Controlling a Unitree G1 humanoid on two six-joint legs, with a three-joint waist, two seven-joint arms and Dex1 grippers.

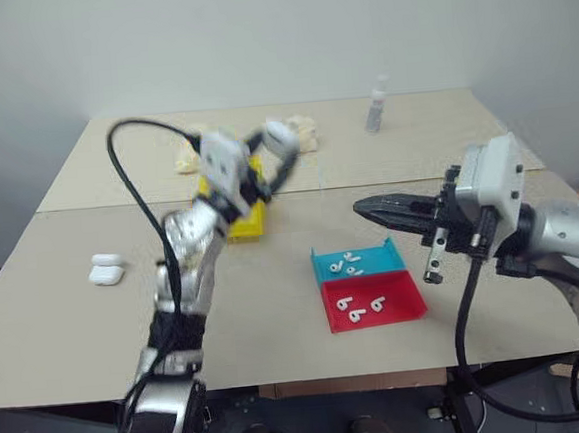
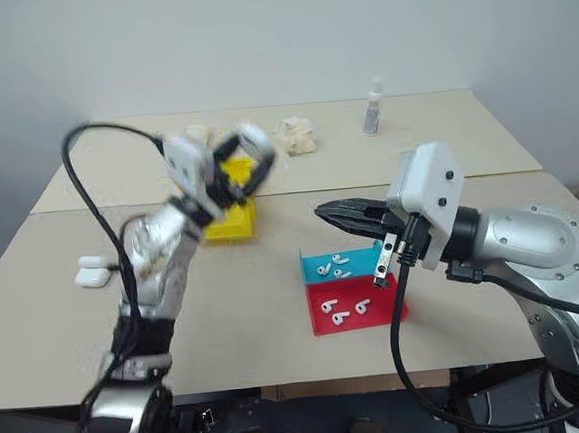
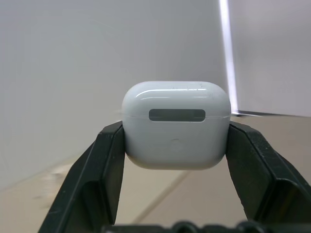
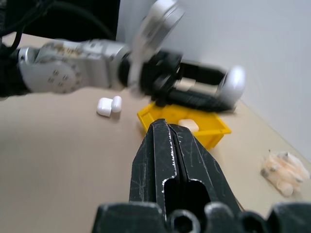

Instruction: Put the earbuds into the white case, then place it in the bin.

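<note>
Beige tabletop point(image 1: 274, 278) against a pale wall: left pincer point(image 1: 270, 158) grasps the white case point(image 1: 279, 134) above the bin point(image 1: 245, 225); right pincer point(image 1: 369, 208), at 3 o'clock, clenched empty.

A: The left gripper point(image 1: 270, 158) is smeared by motion in the head views. What is that white blob at its tip?

B: Unclear there; the left wrist view shows the white case point(image 3: 176, 124), its lower sides covered by the black fingers point(image 3: 109, 165).

A: And the yellow bin point(image 1: 248, 223)?

B: The left arm covers most of it. One pale item lies inside point(image 4: 188, 124), too blurred to name.

A: The earbuds point(image 1: 351, 262) in the trays?

B: Too small to count surely. The small bottle point(image 1: 376, 106) is blurred, as is the beige lump point(image 4: 285, 174).
</note>
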